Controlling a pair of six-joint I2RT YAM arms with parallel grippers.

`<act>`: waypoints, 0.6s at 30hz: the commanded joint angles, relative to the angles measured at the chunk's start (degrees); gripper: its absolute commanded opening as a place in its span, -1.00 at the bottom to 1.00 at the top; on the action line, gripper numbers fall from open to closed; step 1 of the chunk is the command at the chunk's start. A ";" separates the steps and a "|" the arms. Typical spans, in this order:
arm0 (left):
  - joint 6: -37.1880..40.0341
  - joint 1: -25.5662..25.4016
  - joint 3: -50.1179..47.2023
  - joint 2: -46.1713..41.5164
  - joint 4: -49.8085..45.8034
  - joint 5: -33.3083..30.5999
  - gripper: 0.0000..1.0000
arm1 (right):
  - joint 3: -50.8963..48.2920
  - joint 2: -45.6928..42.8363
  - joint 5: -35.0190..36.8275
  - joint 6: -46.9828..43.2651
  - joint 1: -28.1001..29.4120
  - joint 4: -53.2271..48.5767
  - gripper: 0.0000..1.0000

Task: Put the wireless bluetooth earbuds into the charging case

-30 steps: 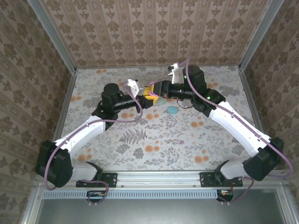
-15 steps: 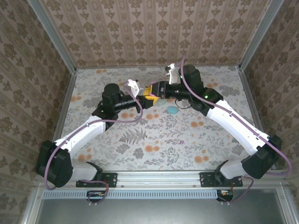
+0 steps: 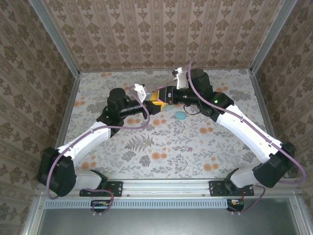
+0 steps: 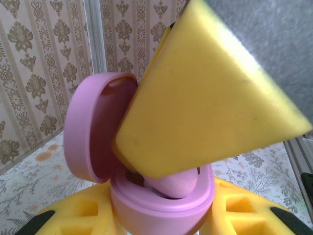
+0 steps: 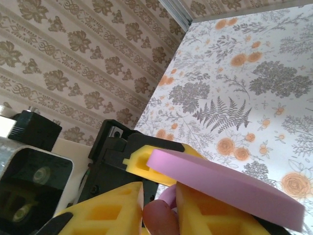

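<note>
Pink charging case [image 4: 161,208] is sitting upright between the yellow fingers [image 4: 244,205] of the left gripper [image 3: 153,104], which is clamping narrowly on its lower shell. The lid [image 4: 93,132] is standing open, tilted back to the left of the case body. The right gripper [image 5: 160,196] is reaching into the case mouth from the opposite side, its jaws pinching a pink earbud [image 5: 157,218] between them. In the left wrist view that earbud is lying partly inside the case's well, under one big yellow finger [image 4: 205,98] of the right gripper. Both grippers are meeting above the floral table [image 3: 220,147], and a teal oval piece [image 3: 181,115] is lying on the table near the case, on the right arm's side.
</note>
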 commanded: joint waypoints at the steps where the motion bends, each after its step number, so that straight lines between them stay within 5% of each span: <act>1: -0.72 -0.06 0.47 -1.09 4.76 -0.12 -0.37 | 1.11 -0.79 2.71 -0.38 0.18 -5.95 -0.51; 6: -0.52 -0.06 0.35 -1.22 4.73 -0.24 -0.37 | 2.35 -0.35 4.44 2.05 0.13 -8.96 -0.53; 18: 2.26 -0.14 0.57 -0.85 3.67 -0.76 -0.37 | 2.51 1.40 -5.18 9.48 -0.34 -5.15 -0.57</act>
